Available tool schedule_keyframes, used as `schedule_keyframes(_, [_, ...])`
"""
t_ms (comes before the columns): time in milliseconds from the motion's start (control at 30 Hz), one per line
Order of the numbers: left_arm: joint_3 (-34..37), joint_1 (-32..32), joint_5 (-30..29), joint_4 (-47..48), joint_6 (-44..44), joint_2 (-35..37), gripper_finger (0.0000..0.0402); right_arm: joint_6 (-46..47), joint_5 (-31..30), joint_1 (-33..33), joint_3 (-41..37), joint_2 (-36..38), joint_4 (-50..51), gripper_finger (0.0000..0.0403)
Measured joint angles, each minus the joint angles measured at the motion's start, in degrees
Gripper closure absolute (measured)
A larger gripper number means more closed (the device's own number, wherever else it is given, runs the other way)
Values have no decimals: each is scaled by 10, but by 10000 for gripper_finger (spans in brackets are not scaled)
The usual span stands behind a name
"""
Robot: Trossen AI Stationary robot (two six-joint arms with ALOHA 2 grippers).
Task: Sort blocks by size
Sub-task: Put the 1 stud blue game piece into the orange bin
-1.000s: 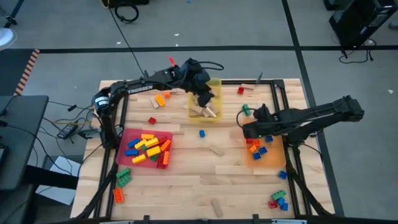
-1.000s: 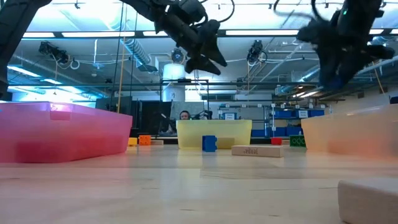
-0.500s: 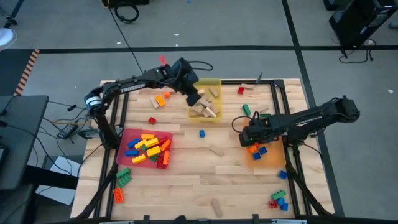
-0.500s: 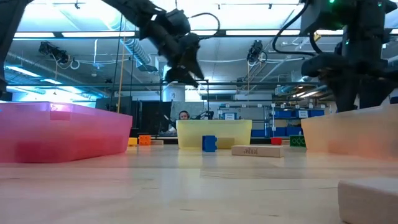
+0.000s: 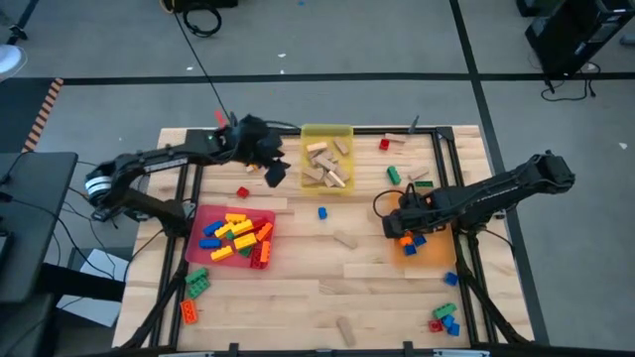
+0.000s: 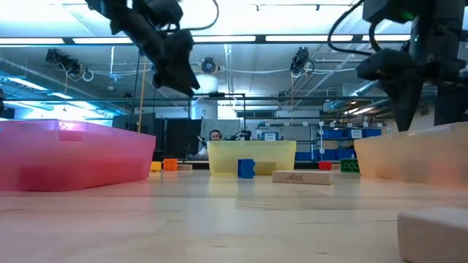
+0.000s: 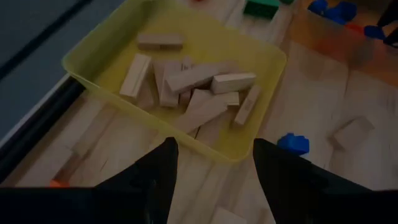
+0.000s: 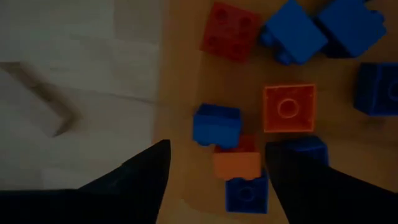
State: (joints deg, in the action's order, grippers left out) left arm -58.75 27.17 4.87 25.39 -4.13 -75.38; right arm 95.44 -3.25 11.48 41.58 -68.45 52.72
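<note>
desk is light wood w/ a dark frame round the edge. open room: the front middle strip between the red tray and orange tray is mostly bare, just one tan wooden block there and another near the front edge. far-left corner holds an orange brick and a red brick.

left gripper hangs over the desk just left of the yellow tray, fingers apart, nothing between them. vs the earlier frame it has pulled back from above that tray toward the left; tan blocks lie piled in the tray. a blue brick sits just in front of the tray.

right gripper is over the left edge of the orange tray, fingers wide apart, empty; earlier it was a bit farther back and narrower. below it, blue, red and orange bricks lie in the tray.

red tray holds yellow, blue, red bricks. green and orange bricks sit at the front-left edge, a few more at front-right.

writing on the left arm is too small to read now.
</note>
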Motion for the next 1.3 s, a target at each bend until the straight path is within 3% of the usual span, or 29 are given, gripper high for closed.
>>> schedule_keyframes(233, [38, -58, -29, -34, 32, 26, 185, 0, -35, 13, 29, 12, 13, 133])
schedule_keyframes(567, [45, -124, -27, -56, 40, -50, 185, -18, -117, 24, 52, 19, 35, 149])
schedule_keyframes(767, [45, -181, -41, -81, 29, -98, 185, -52, -121, 23, 52, 19, 35, 150])
schedule_keyframes(933, [45, -226, -66, -167, 26, -147, 185, -67, -121, 23, 52, 19, 35, 149])
schedule_keyframes(1300, [44, -238, -56, -300, 5, -241, 185, -126, -121, 23, 52, 19, 22, 150])
